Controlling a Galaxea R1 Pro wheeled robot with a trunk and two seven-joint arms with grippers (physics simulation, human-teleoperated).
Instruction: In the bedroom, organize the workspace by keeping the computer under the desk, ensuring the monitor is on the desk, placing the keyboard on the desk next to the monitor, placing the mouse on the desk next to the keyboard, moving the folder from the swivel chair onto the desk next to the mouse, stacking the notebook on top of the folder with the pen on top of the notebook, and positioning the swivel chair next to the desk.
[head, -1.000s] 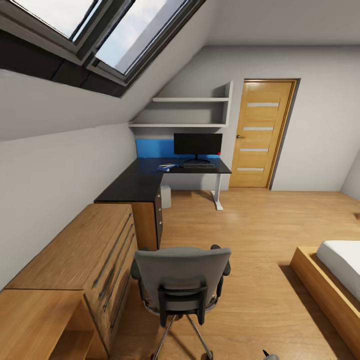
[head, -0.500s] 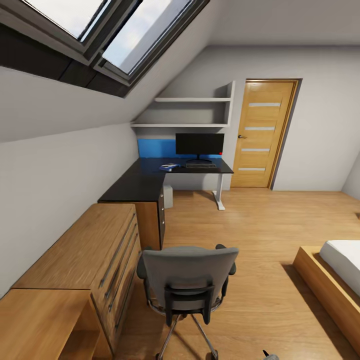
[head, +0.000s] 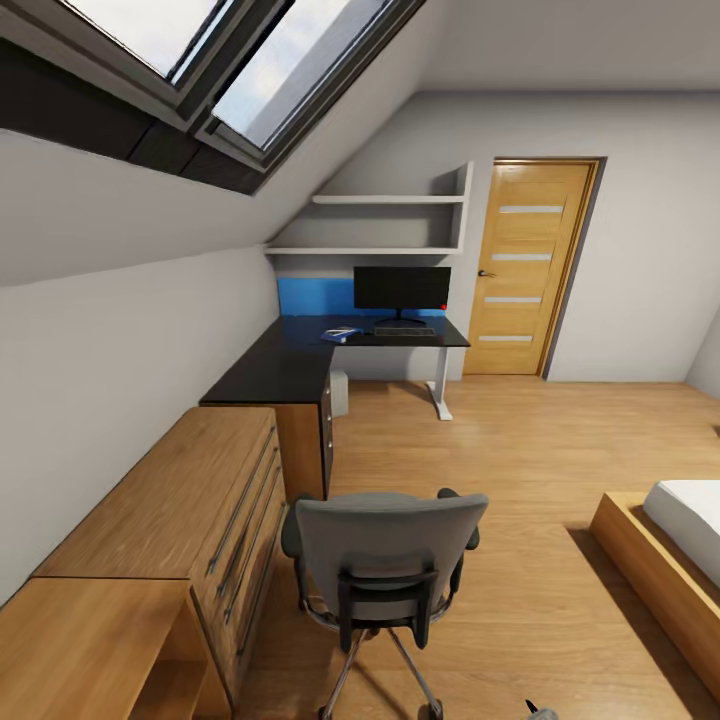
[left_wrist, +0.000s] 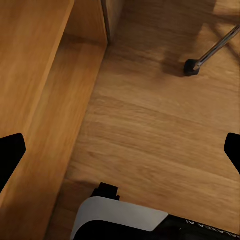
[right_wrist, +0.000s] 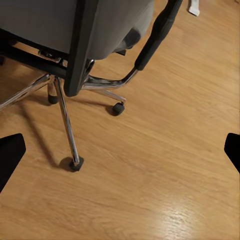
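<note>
**Base shifting left behind chair; desk items mostly in place, chair still out**

Change noted: vs the two prior head frames, whole picture has shifted – chair back sits further right in view, desk and door slid slightly right. That reads as camera/base motion, not things moving. Judgement: robot is repositioning behind the swivel chair (head: 385, 565), prob. to push it toward the desk (head: 300, 365). Nothing on desk appears altered.

Task items, head view:
- Monitor (head: 401, 289) upright on desk's far wing, in front of the blue wall panel (head: 313, 297).
- Keyboard (head: 404, 329) on desk just in front of monitor foot.
- Folder (head: 338, 334) on desk, left of keyboard; small items on it too blurred to ID. Mouse, notebook, pen: can't resolve.
- Computer (head: 339, 392) on floor under desk.
- Swivel chair well apart from desk, back toward camera, beside the light-wood drawer unit (head: 200, 510). Looks like the step left to do.

Grippers: left gripper (left_wrist: 120, 150) – black fingertips at opposite frame edges, spread wide, nothing between, over wood floor (left_wrist: 160, 125). Right gripper (right_wrist: 120, 150) – same, spread wide, empty, facing chair's chrome base.

Writing/brands: only partly legible lettering on robot's body, left wrist view.
</note>
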